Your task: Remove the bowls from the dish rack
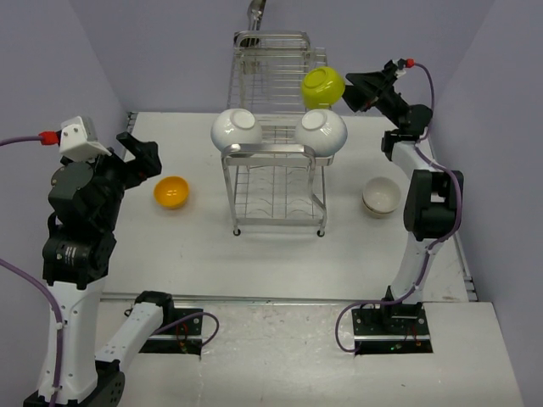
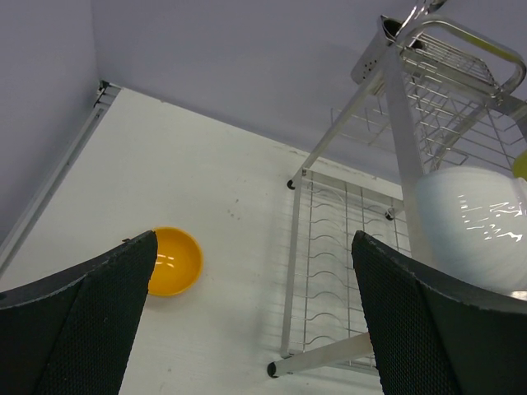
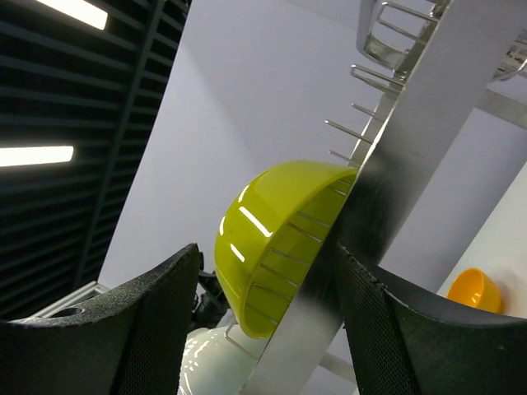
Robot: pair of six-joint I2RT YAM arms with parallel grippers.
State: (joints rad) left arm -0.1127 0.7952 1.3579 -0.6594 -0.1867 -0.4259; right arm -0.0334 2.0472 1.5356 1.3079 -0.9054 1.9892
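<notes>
The chrome dish rack stands mid-table. A lime green bowl leans on edge at the right side of its upper tier, and two white bowls sit on the tier's front. My right gripper is open, its jaws just short of the green bowl; a gap shows beside the bowl. An orange-yellow bowl lies on the table to the left. My left gripper hangs open and empty above the orange-yellow bowl, left of the rack.
A small stack of white bowls sits on the table right of the rack, close to the right arm. Purple walls close in the table at the back and both sides. A white bowl on the rack shows in the left wrist view.
</notes>
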